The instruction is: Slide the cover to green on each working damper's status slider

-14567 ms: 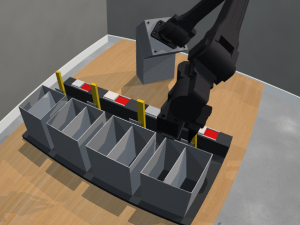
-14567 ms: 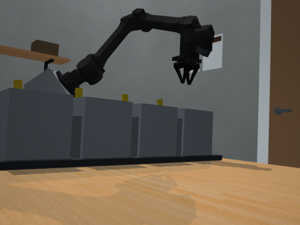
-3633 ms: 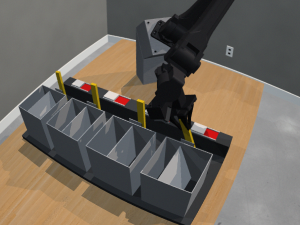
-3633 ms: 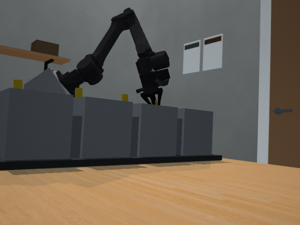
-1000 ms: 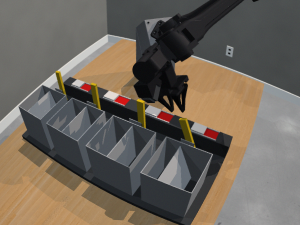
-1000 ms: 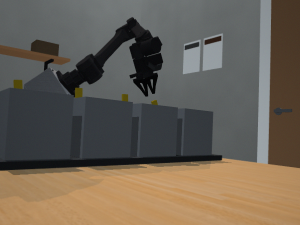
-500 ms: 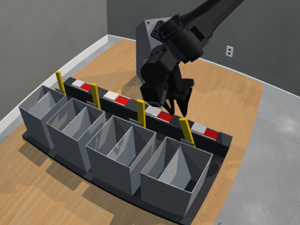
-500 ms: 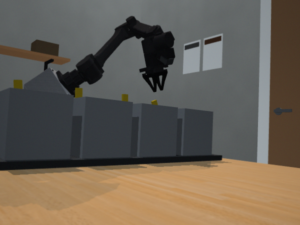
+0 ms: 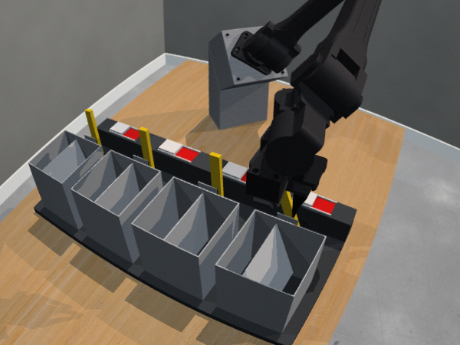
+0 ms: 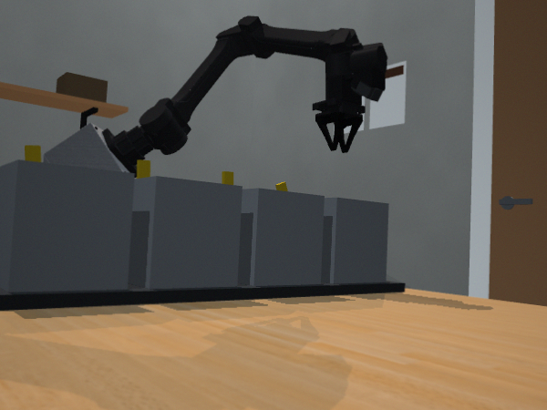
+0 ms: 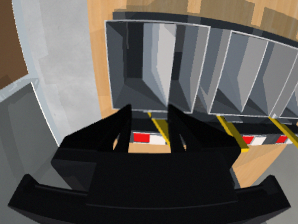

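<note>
The end effector [image 9: 284, 211] [image 10: 339, 149] [image 11: 149, 109], partly open and holding nothing, should descend straight beside the tilted yellow lever [image 9: 288, 205] [image 10: 282, 186] [image 11: 160, 128] — then nudge gently, watching the blade [image 9: 270, 264] [image 11: 159, 57].

Jaws [image 9: 285, 203] [image 10: 339, 150] in nearly the same place as 3.6 seconds ago.
</note>
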`<state>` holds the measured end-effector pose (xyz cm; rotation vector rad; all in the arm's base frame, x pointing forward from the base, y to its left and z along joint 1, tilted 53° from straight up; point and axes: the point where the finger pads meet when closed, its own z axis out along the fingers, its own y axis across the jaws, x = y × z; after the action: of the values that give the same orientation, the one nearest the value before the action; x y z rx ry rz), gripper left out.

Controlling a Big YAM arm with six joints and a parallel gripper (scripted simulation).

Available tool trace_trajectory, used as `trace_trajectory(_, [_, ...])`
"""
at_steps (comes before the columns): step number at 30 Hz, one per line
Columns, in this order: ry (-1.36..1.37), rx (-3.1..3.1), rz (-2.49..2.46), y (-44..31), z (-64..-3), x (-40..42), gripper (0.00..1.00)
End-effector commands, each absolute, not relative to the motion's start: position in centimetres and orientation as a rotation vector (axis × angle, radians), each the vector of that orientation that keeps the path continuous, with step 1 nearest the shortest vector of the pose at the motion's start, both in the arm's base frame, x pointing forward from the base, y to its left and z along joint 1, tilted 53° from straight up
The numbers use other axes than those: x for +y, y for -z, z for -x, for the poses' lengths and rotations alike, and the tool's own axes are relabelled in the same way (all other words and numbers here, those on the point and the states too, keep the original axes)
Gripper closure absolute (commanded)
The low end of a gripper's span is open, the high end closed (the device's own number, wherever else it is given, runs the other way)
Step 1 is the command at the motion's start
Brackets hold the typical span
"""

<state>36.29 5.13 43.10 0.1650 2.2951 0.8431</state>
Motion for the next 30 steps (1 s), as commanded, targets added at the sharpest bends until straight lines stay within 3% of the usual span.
trace_trajectory(1, [-0.846, 2.326, -0.197, -44.1, -37.1, 5.3, 0.64])
trace_trajectory(30, [-0.846, 2.349, -0.222, -42.2, -37.1, 4.8, 0.64])
